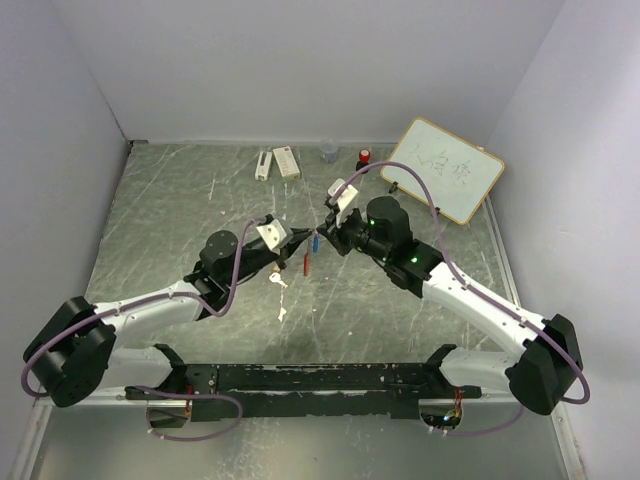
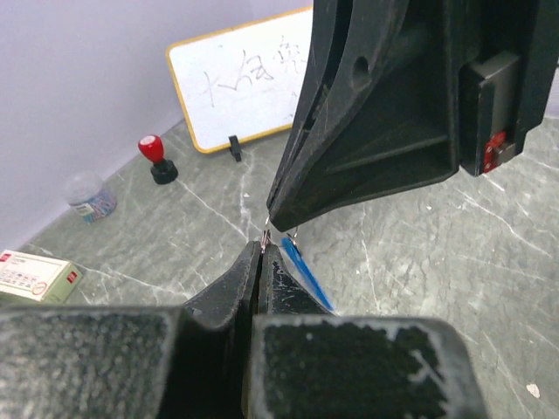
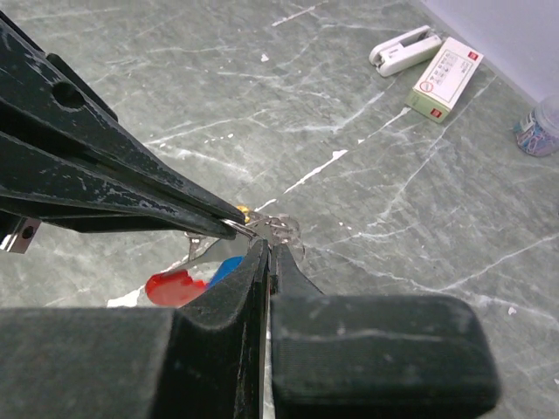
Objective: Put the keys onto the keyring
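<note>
Pale key (image 1: 282, 314) flat on table (image 1: 180, 210), near side. Second key (image 1: 276, 281) just beyond; colour unclear. Neither on keyring (image 3: 286, 230). Keyring held above table, beyond keys and slightly right, red tag (image 3: 170, 284) and blue tab (image 2: 307, 278) hanging down. Left claw (image 2: 262, 251) and right claw (image 3: 267, 250) both pinched tight on keyring, tip to tip. Left claw nearer keys; both claws occupied. Keyring's split hidden between tips. Yellowish speck (image 3: 242, 211) there unidentifiable.

The whiteboard (image 2: 244, 83) carries black handwritten strokes, perhaps Chinese characters, illegible; the small box's (image 2: 35, 275) print is too fine.
</note>
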Robot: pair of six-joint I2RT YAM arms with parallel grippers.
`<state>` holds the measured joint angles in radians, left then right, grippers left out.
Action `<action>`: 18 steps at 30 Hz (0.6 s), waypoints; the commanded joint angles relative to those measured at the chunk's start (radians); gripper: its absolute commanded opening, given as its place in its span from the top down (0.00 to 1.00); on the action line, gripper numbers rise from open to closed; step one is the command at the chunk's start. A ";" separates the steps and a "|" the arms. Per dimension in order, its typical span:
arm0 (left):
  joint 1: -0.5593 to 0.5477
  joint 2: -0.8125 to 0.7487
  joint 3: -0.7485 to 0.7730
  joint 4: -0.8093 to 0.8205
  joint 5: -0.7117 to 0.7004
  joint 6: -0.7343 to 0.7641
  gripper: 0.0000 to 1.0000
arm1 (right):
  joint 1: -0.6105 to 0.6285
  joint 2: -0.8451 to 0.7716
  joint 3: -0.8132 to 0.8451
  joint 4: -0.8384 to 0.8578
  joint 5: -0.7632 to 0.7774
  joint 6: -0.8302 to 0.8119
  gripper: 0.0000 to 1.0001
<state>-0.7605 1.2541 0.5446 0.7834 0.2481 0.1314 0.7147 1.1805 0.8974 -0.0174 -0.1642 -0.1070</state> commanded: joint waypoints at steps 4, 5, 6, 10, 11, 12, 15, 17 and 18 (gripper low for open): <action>-0.003 -0.050 -0.015 0.117 -0.044 -0.009 0.93 | -0.013 -0.013 -0.014 0.014 0.032 0.007 1.00; -0.003 -0.050 -0.018 0.127 -0.042 -0.014 0.93 | -0.014 -0.013 -0.016 0.016 0.032 0.007 1.00; -0.003 -0.050 -0.021 0.138 -0.041 -0.019 0.93 | -0.014 -0.012 -0.018 0.016 0.032 0.007 1.00; -0.003 -0.047 -0.031 0.178 -0.042 -0.034 0.93 | -0.014 -0.009 -0.024 0.027 0.020 0.005 1.00; -0.003 -0.045 -0.034 0.189 -0.045 -0.038 0.93 | -0.015 -0.010 -0.024 0.030 0.015 0.007 1.00; -0.003 -0.045 -0.041 0.206 -0.047 -0.043 0.93 | -0.015 -0.010 -0.026 0.032 0.010 0.007 1.00; -0.003 -0.044 -0.064 0.267 -0.051 -0.051 0.93 | -0.016 -0.003 -0.021 0.034 -0.016 0.012 1.00; -0.003 -0.043 -0.074 0.295 -0.054 -0.054 0.93 | -0.018 0.006 -0.015 0.029 -0.031 0.016 1.00; -0.003 -0.041 -0.080 0.313 -0.056 -0.057 0.93 | -0.020 0.011 -0.010 0.025 -0.038 0.021 1.00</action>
<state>-0.7612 1.2304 0.4786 0.9249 0.2245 0.0929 0.7139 1.1805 0.8894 0.0219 -0.2043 -0.0891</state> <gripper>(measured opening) 0.077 0.006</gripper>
